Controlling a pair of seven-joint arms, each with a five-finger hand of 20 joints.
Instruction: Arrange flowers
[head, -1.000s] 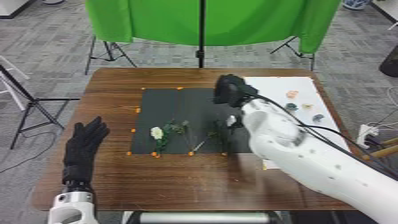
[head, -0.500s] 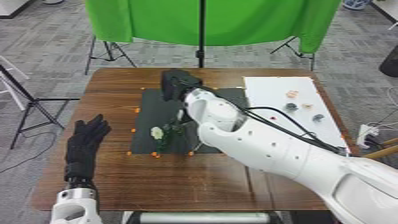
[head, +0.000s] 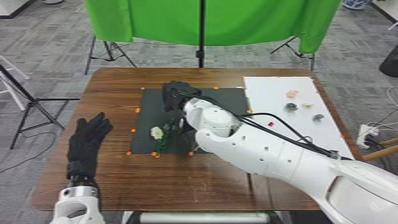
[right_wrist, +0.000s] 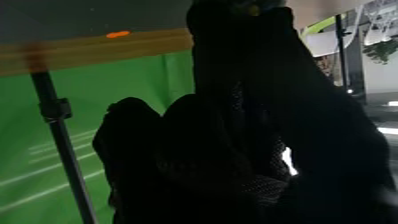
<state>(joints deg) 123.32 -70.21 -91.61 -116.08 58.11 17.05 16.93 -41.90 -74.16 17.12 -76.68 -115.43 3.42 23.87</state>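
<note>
Head view. Left hand (head: 84, 142) is held palm-down above the brown wooden counter (head: 115, 182), left of the dark mat (head: 153, 107); its fingers are straight, close to one another, with the thumb a little apart. Right arm (head: 266, 150) crosses from the near right over part of the white sheet (head: 266, 90) and the mat. Right hand (head: 180, 91) is over the far part of the mat; whether it touches the mat, I cannot tell. This hand is mostly closed; cannot tell whether it has anything in it; the glove is very dark in the right wrist view too.

Flowers: a white flower (head: 157, 133) with a green stem (head: 161, 145) lies on the mat's near left part. Greenery (head: 171, 125) just beside it, partly hidden by the right arm.

On the white sheet: a peach-coloured piece (head: 291, 93) farthest off, a grey-blue piece (head: 291, 106) and a cream piece (head: 307, 106) side by side, a second grey-blue piece (head: 318, 117) nearer the right edge, a small red spot (head: 271, 124) nearer the arm. Types too small to tell.

Orange marks line the mat's edges. Beyond the counter, a green cloth (head: 151, 22) and a black pole (head: 201, 35).
</note>
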